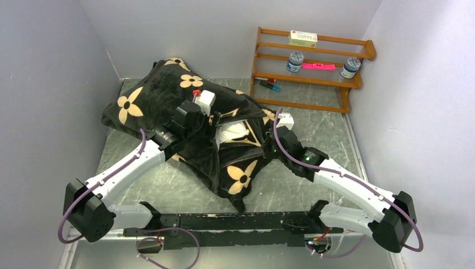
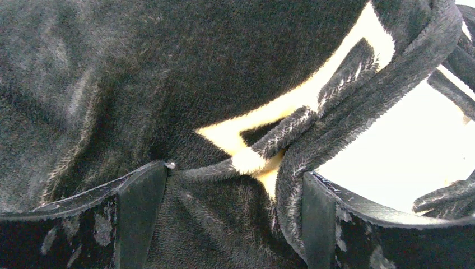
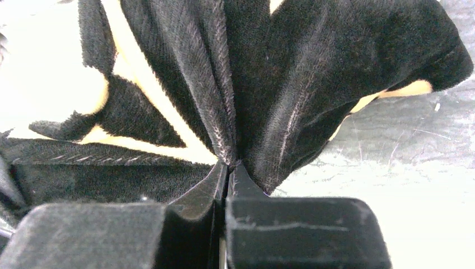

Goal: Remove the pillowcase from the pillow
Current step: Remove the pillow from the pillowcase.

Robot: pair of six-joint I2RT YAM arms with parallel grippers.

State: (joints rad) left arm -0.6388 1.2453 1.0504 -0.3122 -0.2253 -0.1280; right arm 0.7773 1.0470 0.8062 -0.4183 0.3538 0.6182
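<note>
The black plush pillowcase (image 1: pixel 157 95) with tan flowers lies over the pillow at the table's left and middle. The white pillow (image 1: pixel 231 133) shows through the cover's open end. My left gripper (image 1: pixel 214 119) rests on the cover beside that opening. In the left wrist view its fingers (image 2: pixel 140 213) stand wide apart, so the left gripper (image 2: pixel 235 213) is open, with plush fabric (image 2: pixel 224 235) bulging between them and the white pillow (image 2: pixel 403 151) to the right. My right gripper (image 1: pixel 273 140) is at the opening's right edge. The right gripper (image 3: pixel 229 166) is shut, pinching a gathered fold of the pillowcase (image 3: pixel 269 84).
A wooden rack (image 1: pixel 336 81) stands at the back right with two jars (image 1: pixel 295 60), a small box (image 1: pixel 302 38), a pink item (image 1: pixel 318 66) and a marker (image 1: pixel 270 86). Walls close in on both sides. Grey-green marbled tabletop (image 1: pixel 319 126) shows to the right of the cover.
</note>
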